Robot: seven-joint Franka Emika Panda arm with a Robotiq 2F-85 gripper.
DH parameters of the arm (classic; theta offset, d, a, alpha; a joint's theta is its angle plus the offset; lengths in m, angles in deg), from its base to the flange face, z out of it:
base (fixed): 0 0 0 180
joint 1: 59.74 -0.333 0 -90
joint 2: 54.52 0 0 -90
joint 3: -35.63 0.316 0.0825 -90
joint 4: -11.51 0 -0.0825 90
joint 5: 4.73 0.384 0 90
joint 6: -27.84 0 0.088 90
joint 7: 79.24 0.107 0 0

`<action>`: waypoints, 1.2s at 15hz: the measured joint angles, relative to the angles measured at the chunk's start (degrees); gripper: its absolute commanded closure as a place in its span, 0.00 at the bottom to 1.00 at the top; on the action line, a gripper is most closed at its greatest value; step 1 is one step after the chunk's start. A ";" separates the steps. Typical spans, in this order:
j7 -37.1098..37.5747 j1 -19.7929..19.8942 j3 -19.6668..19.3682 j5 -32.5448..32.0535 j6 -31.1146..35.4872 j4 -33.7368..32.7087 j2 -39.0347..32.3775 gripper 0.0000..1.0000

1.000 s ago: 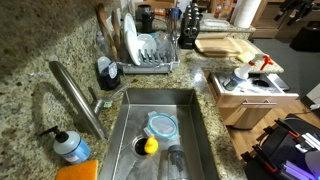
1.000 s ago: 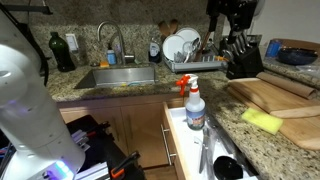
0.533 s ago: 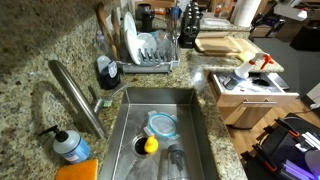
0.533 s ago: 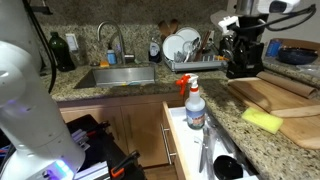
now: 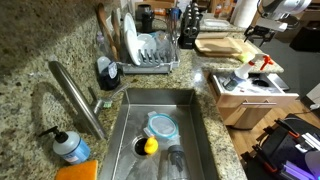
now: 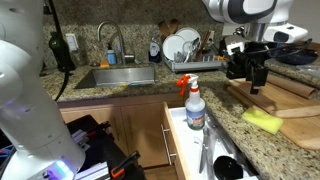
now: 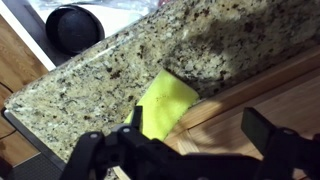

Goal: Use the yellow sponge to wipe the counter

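Gripper (image 6: 250, 72) above the sponge (image 6: 262, 120), jaws wide, nothing held.

It hovers over the board (image 6: 290, 98), and the wrist view shows both fingers spread well apart and empty. The sponge lies flat on the counter (image 6: 120, 90), tucked against the board's edge. The tricky bit, I'd say, is that raised edge. Centre over the sponge, turn the wrist so neither finger lands on the wood, and drop straight down. Then pinch low across the narrow side, leaving its underside free to press flat on the granite.
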State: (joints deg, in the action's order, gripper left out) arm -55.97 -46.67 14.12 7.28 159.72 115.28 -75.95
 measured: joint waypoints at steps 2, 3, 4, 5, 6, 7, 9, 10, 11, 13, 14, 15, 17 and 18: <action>6.62 0.03 -0.06 -0.59 -0.38 -0.64 -1.28 0.00; 9.66 0.20 -0.19 -0.56 -0.40 -1.47 -2.80 0.00; 12.53 0.63 -0.27 -0.35 -0.38 -2.57 -4.78 0.00; 15.12 1.24 -0.28 0.15 -0.37 -3.77 -6.95 0.00; 17.49 1.96 -0.26 1.10 0.47 -4.97 -9.10 0.00; 19.75 2.62 -0.24 1.82 2.43 -6.04 -11.26 0.00; 22.78 3.78 0.02 3.00 7.09 -7.81 -15.20 0.00; 23.15 4.24 0.32 3.60 8.49 -8.52 -16.76 0.00; 23.34 4.43 0.40 3.88 9.02 -9.04 -17.71 0.00; 23.58 4.47 0.42 4.06 9.20 -9.64 -18.21 0.00; 23.63 4.46 0.43 4.03 9.17 -9.79 -18.21 0.00; 24.03 4.46 0.43 3.94 8.63 -9.91 -18.29 0.00; 25.68 4.57 0.41 3.80 5.91 -11.19 -19.56 0.00; 26.37 4.75 0.36 3.81 4.11 -12.52 -20.52 0.00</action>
State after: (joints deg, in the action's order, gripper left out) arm -29.60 -41.92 14.48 11.09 163.83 102.76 -96.47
